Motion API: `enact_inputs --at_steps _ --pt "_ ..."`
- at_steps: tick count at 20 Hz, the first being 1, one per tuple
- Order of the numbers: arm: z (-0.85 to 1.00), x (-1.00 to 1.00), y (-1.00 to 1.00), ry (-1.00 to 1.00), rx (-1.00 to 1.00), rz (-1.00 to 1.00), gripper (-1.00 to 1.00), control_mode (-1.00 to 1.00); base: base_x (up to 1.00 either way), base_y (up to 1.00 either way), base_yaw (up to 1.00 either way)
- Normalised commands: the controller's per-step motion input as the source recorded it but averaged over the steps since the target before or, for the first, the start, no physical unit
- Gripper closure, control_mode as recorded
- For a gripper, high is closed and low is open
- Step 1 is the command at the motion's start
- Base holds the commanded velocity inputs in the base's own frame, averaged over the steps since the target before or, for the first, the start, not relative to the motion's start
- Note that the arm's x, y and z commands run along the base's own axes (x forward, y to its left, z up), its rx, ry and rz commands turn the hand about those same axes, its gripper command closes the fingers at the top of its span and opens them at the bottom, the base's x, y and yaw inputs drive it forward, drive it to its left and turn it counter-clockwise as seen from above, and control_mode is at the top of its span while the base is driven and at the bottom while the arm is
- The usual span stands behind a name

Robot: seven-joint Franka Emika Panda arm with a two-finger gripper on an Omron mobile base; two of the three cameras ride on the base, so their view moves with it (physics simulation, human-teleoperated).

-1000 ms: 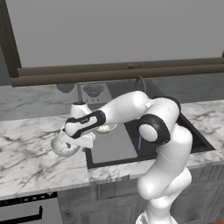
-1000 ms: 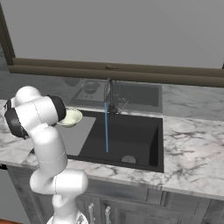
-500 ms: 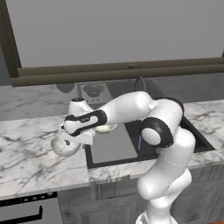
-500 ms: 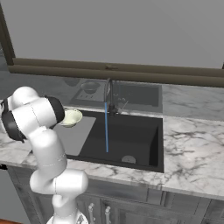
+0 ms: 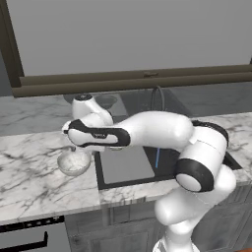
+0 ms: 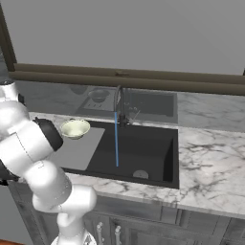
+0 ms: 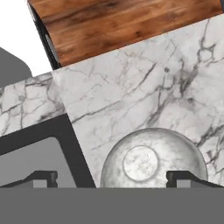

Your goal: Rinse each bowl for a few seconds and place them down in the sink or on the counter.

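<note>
Gripper is spread wide right above the speckled bowl on the counter, left of the sink, rising away after letting go of the bowl.

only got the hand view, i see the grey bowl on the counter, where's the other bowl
Observer: The cream bowl is at the back left corner of the sink, at the far end of the grey panel.
Operator: is the tap on
Observer: Yes, a thin blue stream runs down from the tap into the basin.
Operator: is it hitting that bowl
Observer: No, the stream lands on the basin floor to the right of the panel, well apart from the cream bowl.
</note>
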Motion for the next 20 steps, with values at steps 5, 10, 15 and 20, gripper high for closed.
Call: enact_inputs --at_steps 5,10,15,20 --pt "1.0 -0.82 -0.14 -0.16 0.0 0.06 -1.0 -1.0 0.0 0.0 0.0" --pt "1.0 -0.87 -0.23 -0.17 0.0 0.11 -1.0 -1.0 0.0 0.0 0.0" --pt "1.0 -0.9 -0.48 -0.14 0.0 0.12 -1.0 -1.0 0.0 0.0 0.0" --pt "1.0 -0.9 -0.64 -0.18 -0.01 0.12 -1.0 -1.0 0.0 0.0 0.0"
